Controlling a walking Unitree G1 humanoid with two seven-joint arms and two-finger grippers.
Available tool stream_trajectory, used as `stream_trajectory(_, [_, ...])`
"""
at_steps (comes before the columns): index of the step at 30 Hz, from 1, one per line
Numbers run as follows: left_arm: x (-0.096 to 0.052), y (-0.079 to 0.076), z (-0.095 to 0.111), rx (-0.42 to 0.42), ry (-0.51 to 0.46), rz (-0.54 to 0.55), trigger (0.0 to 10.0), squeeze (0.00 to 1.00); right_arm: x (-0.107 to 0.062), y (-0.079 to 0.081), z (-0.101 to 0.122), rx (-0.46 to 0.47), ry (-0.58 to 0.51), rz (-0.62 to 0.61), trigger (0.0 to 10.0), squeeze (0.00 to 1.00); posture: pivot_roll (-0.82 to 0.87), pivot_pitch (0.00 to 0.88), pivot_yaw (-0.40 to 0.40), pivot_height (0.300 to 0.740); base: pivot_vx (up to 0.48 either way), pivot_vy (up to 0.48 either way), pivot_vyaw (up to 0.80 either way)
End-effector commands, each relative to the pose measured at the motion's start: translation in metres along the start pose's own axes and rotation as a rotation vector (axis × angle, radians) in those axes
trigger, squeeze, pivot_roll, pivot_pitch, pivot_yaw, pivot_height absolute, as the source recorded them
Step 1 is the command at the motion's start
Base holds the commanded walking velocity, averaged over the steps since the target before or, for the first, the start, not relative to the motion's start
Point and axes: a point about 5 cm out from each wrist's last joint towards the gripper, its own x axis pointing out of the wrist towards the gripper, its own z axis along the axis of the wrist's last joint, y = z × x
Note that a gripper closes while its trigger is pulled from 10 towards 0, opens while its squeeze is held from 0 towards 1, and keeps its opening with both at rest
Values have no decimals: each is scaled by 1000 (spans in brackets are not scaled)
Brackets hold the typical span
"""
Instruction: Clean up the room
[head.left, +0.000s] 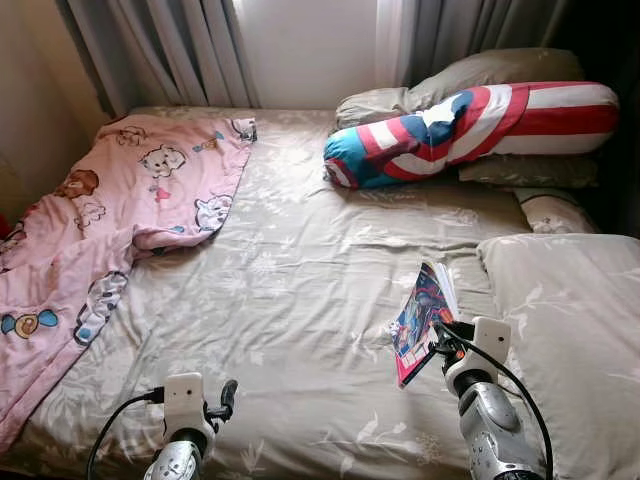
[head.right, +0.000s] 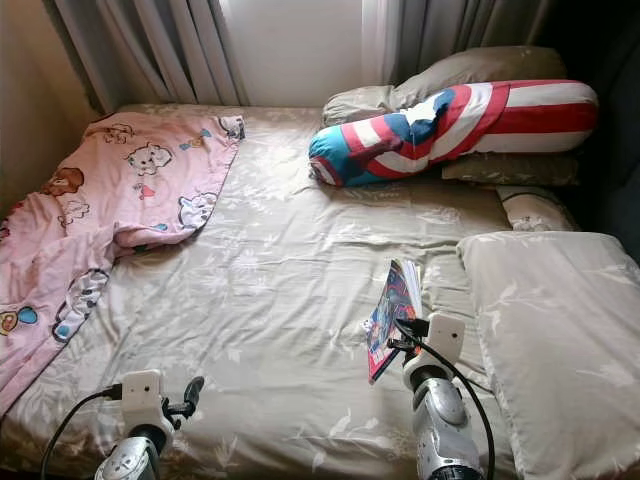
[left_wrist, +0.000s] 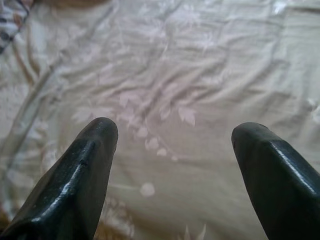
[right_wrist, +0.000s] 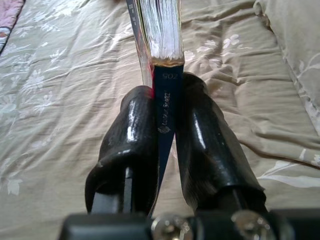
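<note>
A colourful book (head.left: 421, 318) stands on edge above the bed, clamped at its lower end by my right gripper (head.left: 447, 338). In the right wrist view both black fingers (right_wrist: 135, 135) press on the book's spine (right_wrist: 164, 100), pages fanning out past them. My left gripper (head.left: 226, 396) hovers low over the near part of the beige floral bedsheet (head.left: 290, 290), fingers (left_wrist: 85, 165) spread wide with nothing between them.
A pink cartoon blanket (head.left: 110, 215) lies crumpled over the bed's left side. A red, white and blue bolster (head.left: 470, 125) rests on grey pillows (head.left: 480, 75) at the head. A large beige pillow (head.left: 580, 320) lies at the right. Curtains (head.left: 170, 45) hang behind.
</note>
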Motion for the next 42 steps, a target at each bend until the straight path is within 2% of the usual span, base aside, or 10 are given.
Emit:
stream_trajectory(1, [1, -3, 5, -6, -34, -6, 10000, 0, 1, 6, 8, -18, -50, 38, 10000, 0, -39, 108, 34, 686, 0, 0, 0])
stream_trajectory(10, [6, -16, 18, -62, -91, -18, 10000, 0, 3, 16, 11, -3, -87, 95, 10000, 0, -39, 107, 29, 667, 0, 0, 0])
stream_trajectory(17, [6, -17, 19, -68, -95, -20, 10000, 0, 3, 19, 13, -10, -99, 117, 10000, 0, -39, 109, 29, 638, 0, 0, 0])
stream_trajectory(24, [3, -15, 17, -67, -92, -17, 10000, 0, 4, 19, 11, 29, -87, 128, 10000, 0, -39, 114, 30, 638, 0, 0, 0])
stream_trajectory(28, [3, -16, 17, -65, -91, -18, 10000, 0, 11, 22, 16, 186, -79, 162, 10000, 0, -39, 117, 31, 638, 0, 0, 0])
stream_trajectory(33, [3, -16, 18, -60, -93, -21, 10000, 0, 20, 30, 30, 287, -95, 259, 10000, 0, -34, 116, 36, 638, 0, 0, 0])
stream_trajectory(35, [2, -15, 19, -54, -94, -20, 10000, 0, 25, 34, 36, 367, -91, 293, 10000, 0, -31, 119, 38, 638, 0, 0, 0])
stream_trajectory(36, [2, -15, 19, -54, -94, -20, 10000, 0, 25, 34, 36, 367, -91, 293, 10000, 0, -31, 119, 38, 638, 0, 0, 0])
stream_trajectory(38, [1, -12, 19, -47, -96, -18, 10000, 0, 30, 34, 40, 491, -91, 294, 10000, 0, -30, 132, 43, 638, 0, 0, 0])
stream_trajectory(42, [-2, -8, 20, -38, -101, -16, 10000, 0, 32, 29, 39, 552, -84, 258, 10000, 0, -16, 151, 51, 638, 0, 0, 0])
